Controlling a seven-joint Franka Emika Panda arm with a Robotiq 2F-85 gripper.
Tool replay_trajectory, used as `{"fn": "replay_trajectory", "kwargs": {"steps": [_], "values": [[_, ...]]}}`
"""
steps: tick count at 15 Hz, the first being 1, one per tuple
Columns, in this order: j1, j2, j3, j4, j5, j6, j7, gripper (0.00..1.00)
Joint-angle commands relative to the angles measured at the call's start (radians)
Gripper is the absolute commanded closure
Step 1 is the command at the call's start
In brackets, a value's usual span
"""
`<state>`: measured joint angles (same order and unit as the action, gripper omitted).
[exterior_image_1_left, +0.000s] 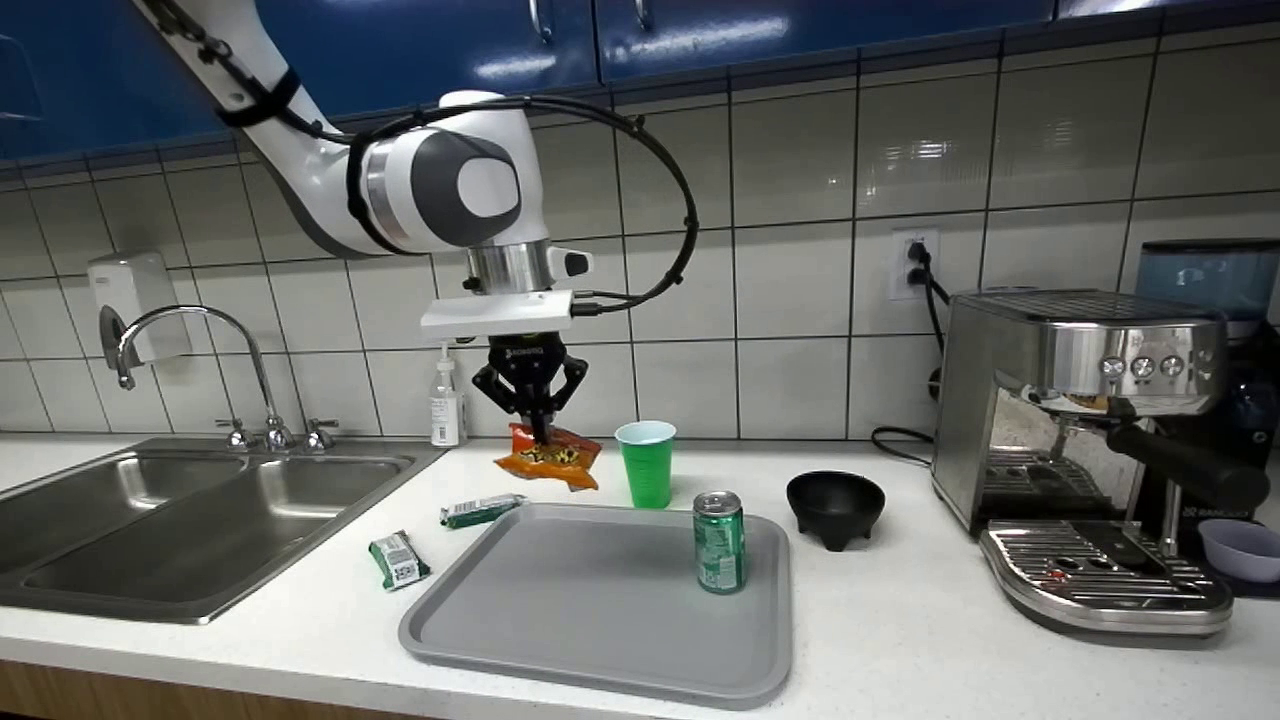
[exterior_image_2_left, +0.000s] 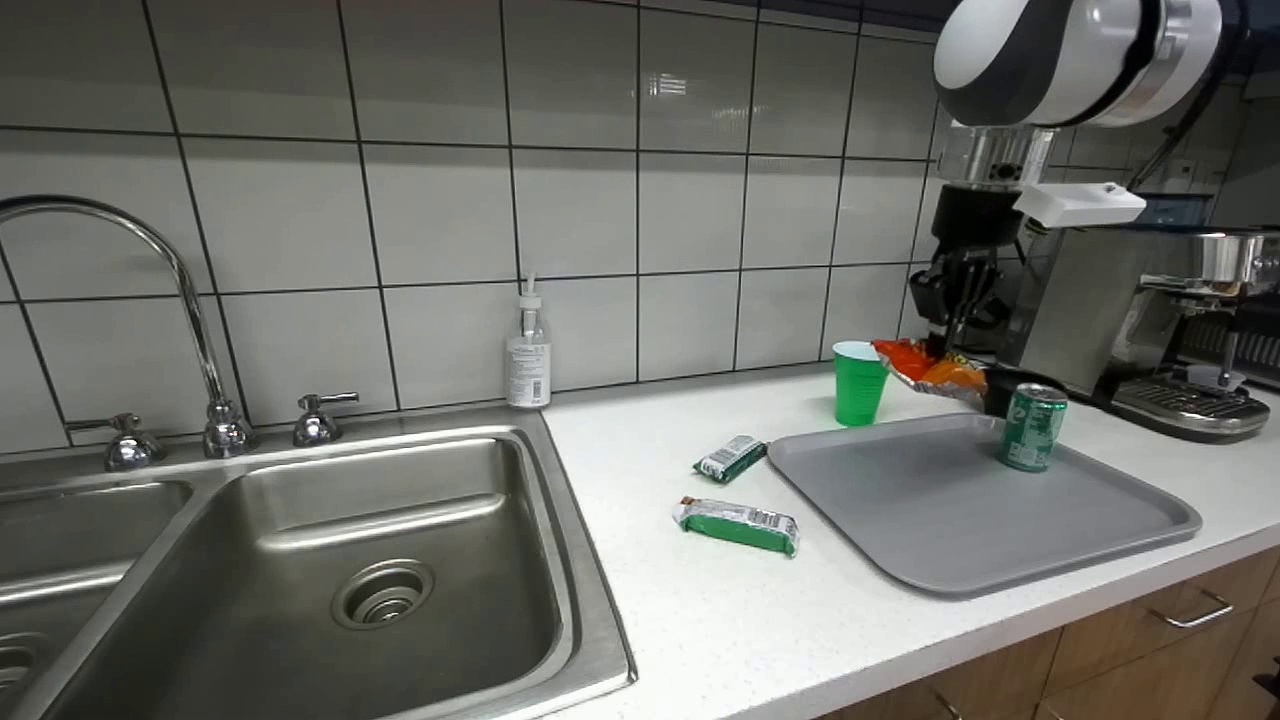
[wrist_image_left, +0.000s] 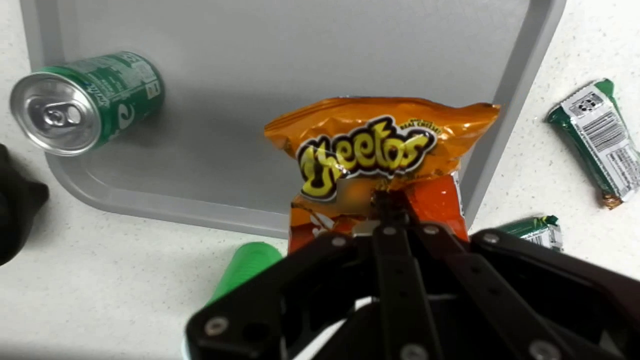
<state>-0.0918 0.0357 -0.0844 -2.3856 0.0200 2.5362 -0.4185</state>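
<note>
My gripper (exterior_image_1_left: 541, 436) is shut on an orange Cheetos bag (exterior_image_1_left: 560, 464), pinched near its middle. The bag hangs in the air near the back of a grey tray (exterior_image_1_left: 600, 600). In the wrist view the bag (wrist_image_left: 375, 125) shows its logo, and the fingertips (wrist_image_left: 392, 202) press into it. A green Sprite can (exterior_image_1_left: 720, 545) stands upright on the tray. A green cup (exterior_image_1_left: 648, 476) stands just beside the bag, behind the tray. Two green-and-white wrapped bars, one (exterior_image_2_left: 731, 459) behind the other (exterior_image_2_left: 740, 525), lie on the counter by the tray.
A black bowl (exterior_image_1_left: 836, 500) stands behind and beside the tray. A steel espresso machine (exterior_image_1_left: 1080, 400) stands at one end of the counter. A double sink (exterior_image_2_left: 400, 520) with a faucet (exterior_image_2_left: 185, 280) is at the other end. A soap bottle (exterior_image_2_left: 528, 355) stands by the tiled wall.
</note>
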Motion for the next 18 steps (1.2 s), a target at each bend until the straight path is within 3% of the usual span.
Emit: {"fn": "replay_trajectory", "kwargs": {"steps": [1,18], "values": [[-0.02,-0.056,-0.02,-0.021,-0.001,-0.003,-0.009,1.0],[-0.122,-0.092,-0.163,-0.014,-0.018,0.006,0.029,1.0]]}}
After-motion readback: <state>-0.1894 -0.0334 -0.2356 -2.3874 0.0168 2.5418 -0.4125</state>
